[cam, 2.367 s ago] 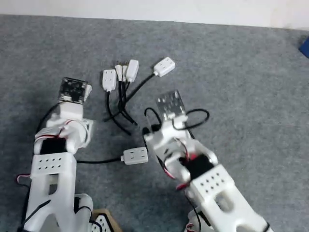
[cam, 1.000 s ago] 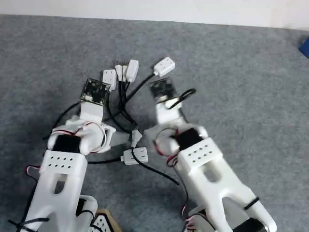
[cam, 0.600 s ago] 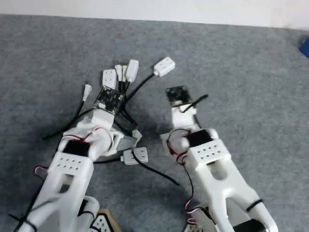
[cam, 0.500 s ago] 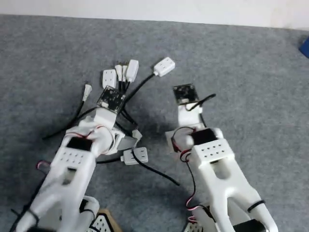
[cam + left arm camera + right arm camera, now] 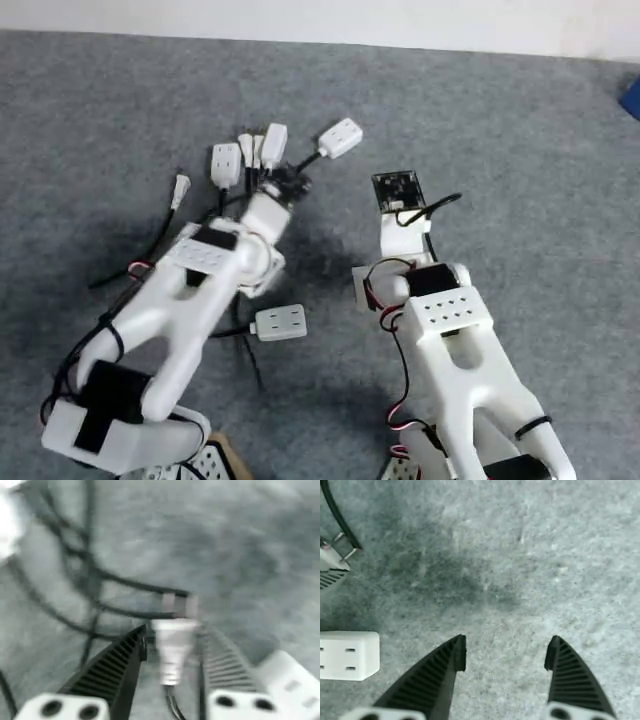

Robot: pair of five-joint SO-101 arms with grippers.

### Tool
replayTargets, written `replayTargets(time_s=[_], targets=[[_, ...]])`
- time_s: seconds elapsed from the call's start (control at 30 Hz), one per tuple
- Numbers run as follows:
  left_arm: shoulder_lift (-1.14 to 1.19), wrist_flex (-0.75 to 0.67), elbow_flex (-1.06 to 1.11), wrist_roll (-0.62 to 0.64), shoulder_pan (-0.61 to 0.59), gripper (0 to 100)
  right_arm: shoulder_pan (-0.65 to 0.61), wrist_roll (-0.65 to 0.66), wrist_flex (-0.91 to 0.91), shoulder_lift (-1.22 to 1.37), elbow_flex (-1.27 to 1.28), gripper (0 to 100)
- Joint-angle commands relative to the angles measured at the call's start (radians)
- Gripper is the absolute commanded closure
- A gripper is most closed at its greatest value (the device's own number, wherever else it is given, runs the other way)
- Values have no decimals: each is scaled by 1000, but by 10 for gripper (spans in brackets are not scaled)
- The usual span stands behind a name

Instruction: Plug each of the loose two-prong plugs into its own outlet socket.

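My left claw [image 5: 171, 636] is pinching a two-prong plug [image 5: 172, 652] by its body over the cable tangle [image 5: 92, 575]. Light, but I reckon the cord [image 5: 173, 706] tugs, so hold behind the prongs [image 5: 178, 603]. Right claw [image 5: 505, 652] hangs spread beside the tangle.

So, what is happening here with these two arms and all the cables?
The left hand holds a white plug between its fingers, prongs pointing ahead, close to some black cables lying on the grey carpet. The held plug is not in any socket yet. The right hand is open and holds nothing. It is above bare carpet, with a white socket block lying beside it.
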Motion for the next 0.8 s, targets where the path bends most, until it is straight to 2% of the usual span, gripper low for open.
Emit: replayTargets(time_s=[0.0, 0.3, 0.43, 0.6, 0.77], targets=[[-47, 91, -39, -46, 104, 888, 12, 8, -16, -5, -4, 749], [-53, 107, -39, -84, 130, 888, 12, 9, -16, -5, -4, 749], [-54, 144, -159, -86, 133, 888, 12, 8, -16, -5, -4, 749], [5, 365, -506, -75, 189, 887, 15, 5, -18, -5, -4, 749], [160, 661, -928, 121, 300, 888, 88, -71, -13, -15, -5, 749]])
